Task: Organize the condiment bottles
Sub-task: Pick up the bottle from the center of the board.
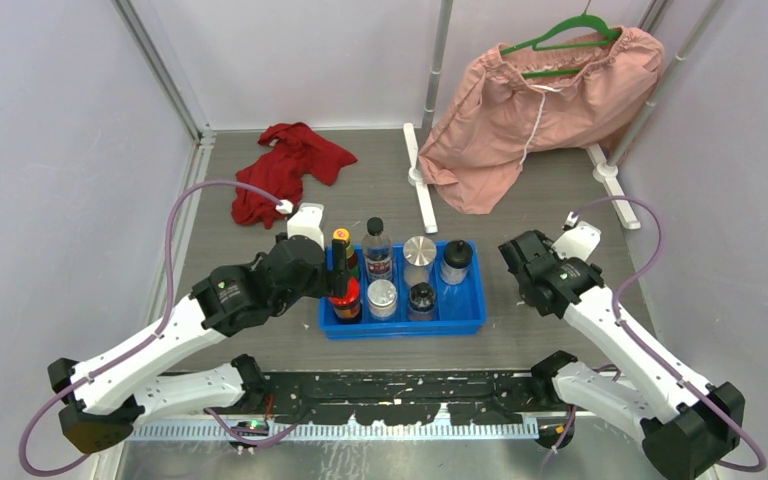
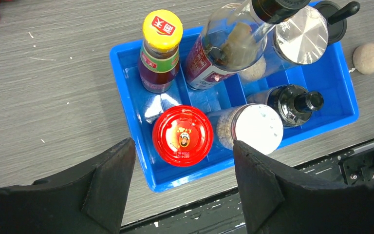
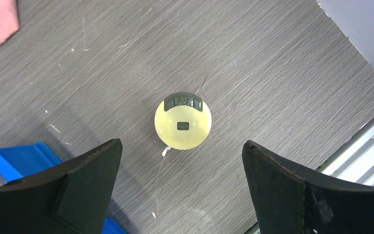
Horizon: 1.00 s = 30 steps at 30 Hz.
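Tabletop [image 1: 380,170] grey wood-grain, walls [image 1: 60,150] pale; left fingers [image 2: 102,190] and right fingers [image 3: 277,185] wide apart, seemingly empty.

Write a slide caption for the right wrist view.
Open right gripper hovers over a pale yellow round bottle on the grey wood-grain table, near the blue plastic tray.

The yellow cap [image 2: 162,29] bears white Chinese characters, seemingly 海天.

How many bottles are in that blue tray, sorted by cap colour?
Yellow cap: 1
Red cap: 1
Black caps: 3
Silver or white lids: 2
Total in the blue tray: 7
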Each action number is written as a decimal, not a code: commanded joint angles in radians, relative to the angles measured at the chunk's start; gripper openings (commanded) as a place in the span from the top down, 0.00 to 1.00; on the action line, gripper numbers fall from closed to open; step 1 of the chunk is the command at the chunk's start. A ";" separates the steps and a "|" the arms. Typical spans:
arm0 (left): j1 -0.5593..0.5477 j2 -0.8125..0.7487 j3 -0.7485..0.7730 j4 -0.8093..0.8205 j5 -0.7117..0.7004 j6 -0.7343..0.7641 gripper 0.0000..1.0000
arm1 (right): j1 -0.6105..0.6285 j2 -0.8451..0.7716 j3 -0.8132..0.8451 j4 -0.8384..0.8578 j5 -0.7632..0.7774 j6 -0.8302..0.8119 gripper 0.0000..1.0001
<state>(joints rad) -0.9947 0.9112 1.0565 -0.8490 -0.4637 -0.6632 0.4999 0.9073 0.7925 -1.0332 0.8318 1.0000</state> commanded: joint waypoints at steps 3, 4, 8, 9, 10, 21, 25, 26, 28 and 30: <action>-0.004 -0.024 -0.002 0.019 0.002 0.026 0.26 | -0.017 0.032 -0.050 0.088 0.018 0.075 0.01; -0.004 -0.026 -0.002 0.018 0.000 0.028 0.26 | -0.022 0.031 -0.052 0.096 0.019 0.073 0.00; -0.004 -0.025 -0.008 0.023 0.003 0.027 0.25 | -0.075 0.039 -0.076 0.140 -0.022 0.050 0.01; -0.004 -0.024 -0.010 0.024 0.005 0.027 0.25 | -0.087 0.041 -0.083 0.151 -0.040 0.042 0.01; -0.004 -0.025 -0.011 0.022 0.005 0.027 0.25 | -0.102 0.038 -0.091 0.162 -0.051 0.035 0.02; -0.004 -0.023 -0.020 0.026 0.003 0.020 0.25 | -0.197 0.047 -0.119 0.244 -0.132 -0.034 0.16; -0.004 -0.021 -0.026 0.028 0.005 0.015 0.25 | -0.202 0.039 -0.119 0.250 -0.136 -0.046 0.21; -0.003 -0.021 -0.026 0.028 0.005 0.014 0.26 | -0.203 0.039 -0.119 0.252 -0.136 -0.048 0.22; -0.003 -0.019 -0.028 0.030 0.007 0.013 0.26 | -0.203 0.040 -0.119 0.256 -0.138 -0.051 0.24; -0.004 -0.018 -0.029 0.030 0.009 0.010 0.26 | -0.204 0.040 -0.120 0.257 -0.139 -0.054 0.30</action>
<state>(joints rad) -0.9947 0.8989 1.0321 -0.8474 -0.4591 -0.6472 0.3023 0.9562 0.6739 -0.8085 0.6849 0.9573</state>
